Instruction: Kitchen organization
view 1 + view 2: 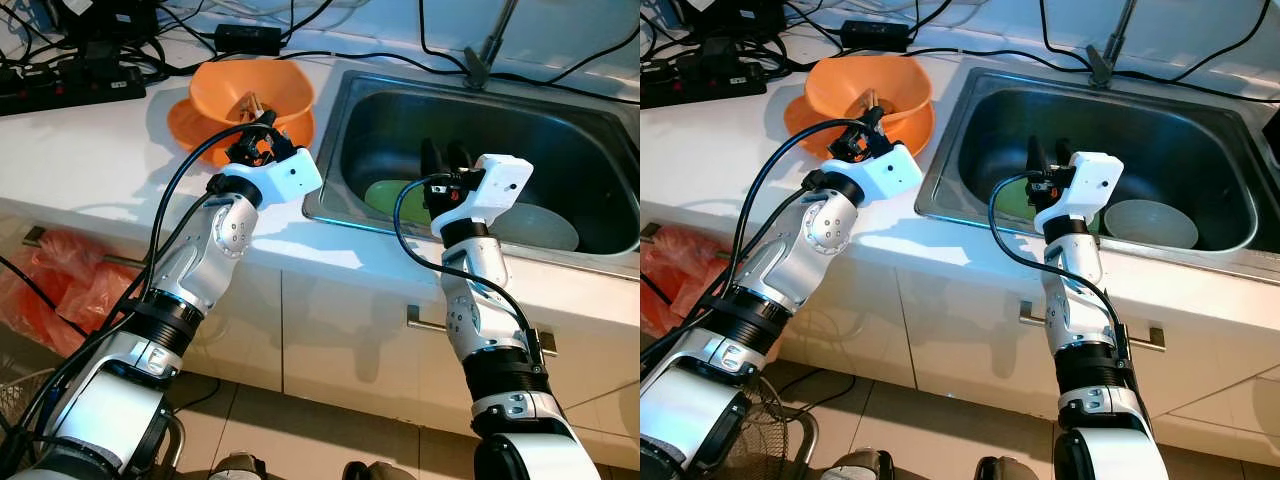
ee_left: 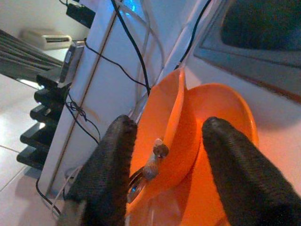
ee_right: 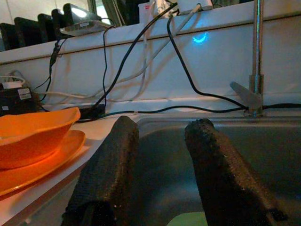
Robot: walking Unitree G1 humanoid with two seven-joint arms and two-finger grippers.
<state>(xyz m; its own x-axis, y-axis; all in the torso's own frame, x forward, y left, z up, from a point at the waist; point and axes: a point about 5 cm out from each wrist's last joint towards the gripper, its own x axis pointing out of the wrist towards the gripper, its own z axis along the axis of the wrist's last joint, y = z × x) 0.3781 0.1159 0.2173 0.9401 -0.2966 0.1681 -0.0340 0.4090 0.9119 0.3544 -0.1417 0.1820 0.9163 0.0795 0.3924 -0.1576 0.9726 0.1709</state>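
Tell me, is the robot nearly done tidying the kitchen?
Not yet. The orange bowl already sits on its orange plate with utensils inside. The left gripper hovers open at that bowl; the right gripper is open over the sink. A green plate and pale bowl remain inside.

White surface (image 1: 710,150) with steel sink (image 1: 970,195) set in on the right. Orange bowl (image 1: 895,85) sits on orange plate (image 1: 800,115) just beside the sink's left rim; something small lies inside the bowl — can't tell what. Left claw (image 1: 872,118) at the bowl's near rim, fingers open. Right claw (image 1: 1048,155) over the sink, fingers apart, pointing away. In the sink: green plate (image 1: 1012,198), pale bowl (image 1: 1150,222). Black cables (image 1: 940,50) and power strip (image 1: 690,85) along the back. Faucet base (image 1: 1102,62) behind sink. Cabinet handle (image 1: 1145,335) below.
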